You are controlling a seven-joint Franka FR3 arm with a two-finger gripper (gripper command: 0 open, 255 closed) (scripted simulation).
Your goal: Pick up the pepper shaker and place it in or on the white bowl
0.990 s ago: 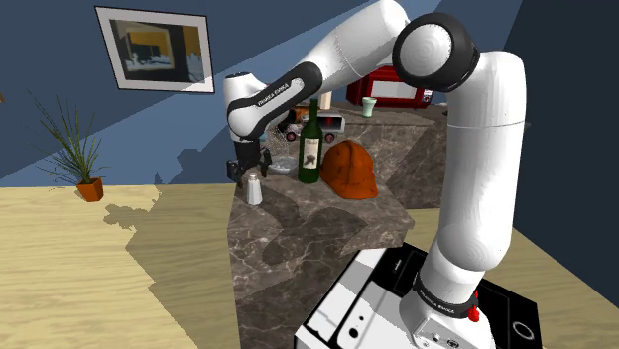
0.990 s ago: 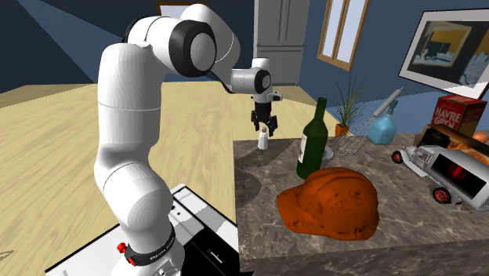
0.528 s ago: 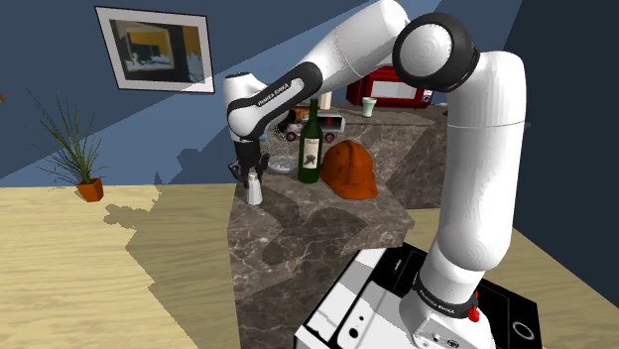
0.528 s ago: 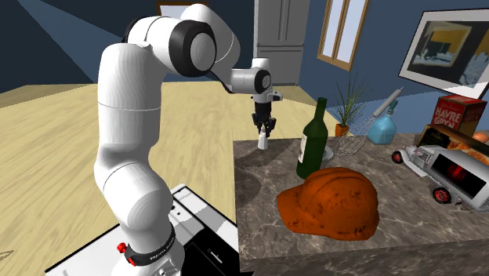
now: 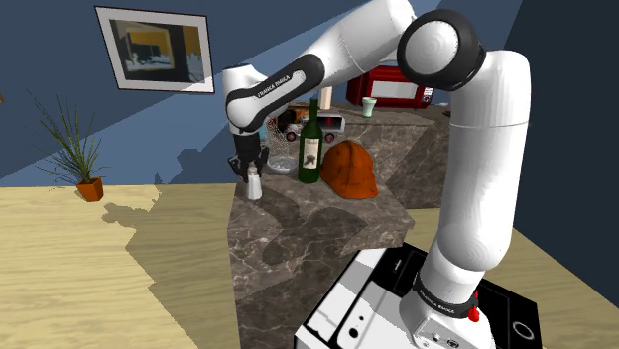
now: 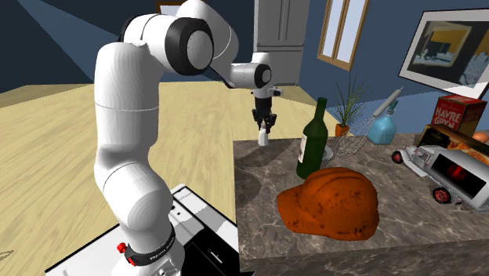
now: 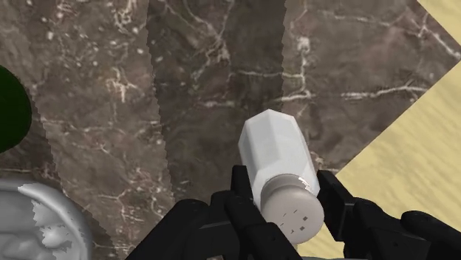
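Observation:
The pepper shaker [image 7: 275, 154], a small white faceted bottle with a grey perforated cap, is clasped just below its cap between my black fingers [image 7: 240, 188]. My gripper [image 5: 251, 171] is shut on the shaker [image 5: 255, 184] and holds it just above the marble counter's [image 5: 298, 233] corner at the shoulder view's left. The second exterior view has the gripper [image 6: 265, 125] pointing down with the shaker [image 6: 263, 139] slightly tilted. A pale grey bowl [image 7: 37, 221] lies close by, beside the green bottle [image 7: 11, 111]; the same bowl [image 5: 283, 162] sits behind the shaker.
A dark green wine bottle [image 5: 309, 144] stands by the bowl, with an orange hard hat [image 5: 349, 169] beyond it. A toy car [image 6: 443, 168], a red box [image 6: 458, 118] and a blue bottle [image 6: 382, 125] stand further along the counter. Wooden floor surrounds the counter's corner.
The fingers closed on the shaker, which stood on the counter a second ago. The hand has since risen a little with the shaker in it.

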